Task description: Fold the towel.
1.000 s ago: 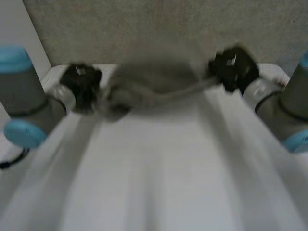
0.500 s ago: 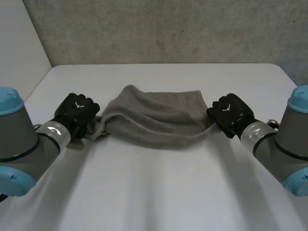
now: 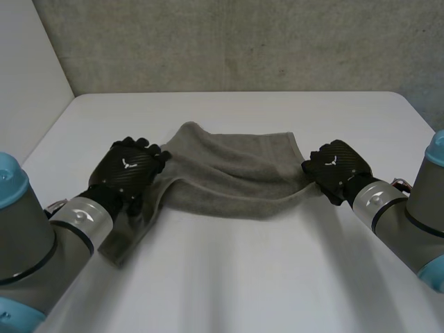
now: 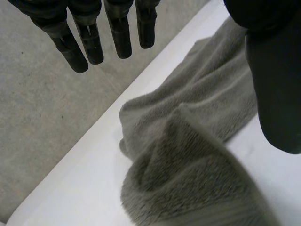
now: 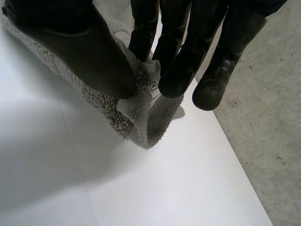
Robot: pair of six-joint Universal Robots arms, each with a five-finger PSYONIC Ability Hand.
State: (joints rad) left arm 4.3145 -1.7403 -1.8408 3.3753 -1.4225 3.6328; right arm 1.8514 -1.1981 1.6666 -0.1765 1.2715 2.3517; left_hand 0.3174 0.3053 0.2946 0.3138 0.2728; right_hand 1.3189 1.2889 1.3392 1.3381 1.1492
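Left hand [image 3: 130,170]: open. Fingers [image 4: 120,33] are straight and stand off from the thumb [image 4: 275,94], with nothing between them. It hovers over the left end of the towel [image 3: 229,173]; can't tell if the palm touches the cloth.

Towel: grey terry, lying bunched across the middle of the counter [image 3: 243,291], nearer the far edge, between the two hands. The left end is rumpled into a heap under the left palm, and a tail runs beside the left forearm toward the counter's near-left corner. The far edge lies fairly flat, while the near edge is lifted into a sagging line toward the right.

Right hand [image 3: 336,168]: closed on the towel's right corner, thumb against fingers, pinching right at the care label [image 5: 151,77]. The corner is held just off the counter, doubled over itself.

Handling, my read:
- It looks light, limp and thick-piled, with no stiffness, so it will sag and drag wherever it isn't held.
- Grippy against the pads, so slip risk is low, though a shallow pinch may catch only one layer.
- Take it at corners and hems. A mid-cloth grab just makes a bunch.
- The left side needs a true corner dug out of the heap before any fold. With only one end held, the fold would go skewed.
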